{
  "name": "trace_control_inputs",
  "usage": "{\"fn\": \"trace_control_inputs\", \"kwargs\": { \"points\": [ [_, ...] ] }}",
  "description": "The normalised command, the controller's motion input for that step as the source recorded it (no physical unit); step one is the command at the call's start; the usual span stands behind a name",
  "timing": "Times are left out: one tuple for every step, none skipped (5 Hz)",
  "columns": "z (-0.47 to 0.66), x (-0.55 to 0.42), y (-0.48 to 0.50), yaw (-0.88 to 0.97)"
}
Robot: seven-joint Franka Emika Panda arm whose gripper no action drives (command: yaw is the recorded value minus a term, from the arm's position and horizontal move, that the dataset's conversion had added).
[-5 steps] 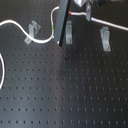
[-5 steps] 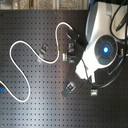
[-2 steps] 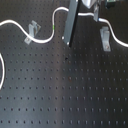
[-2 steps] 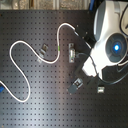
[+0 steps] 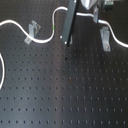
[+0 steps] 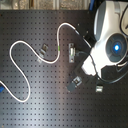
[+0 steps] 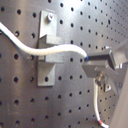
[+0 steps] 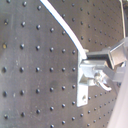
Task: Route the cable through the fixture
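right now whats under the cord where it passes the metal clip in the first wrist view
The cord lies across the clip, not yet in its notch. Beneath both is the black holed board. The part of the clip directly under the cord is hidden, and the hand's grip is unclear.

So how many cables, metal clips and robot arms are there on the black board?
Counted in the second exterior view:
white cable: 1
grey metal clips: 2
robot arm: 1
Total: 4
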Motion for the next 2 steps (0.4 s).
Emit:
{"fn": "trace_control_inputs", "kwargs": {
  "points": [
    [0.34, 0.055, -0.064, 0.31],
    [0.28, -0.081, -0.089, 0.27]
  ]
}}
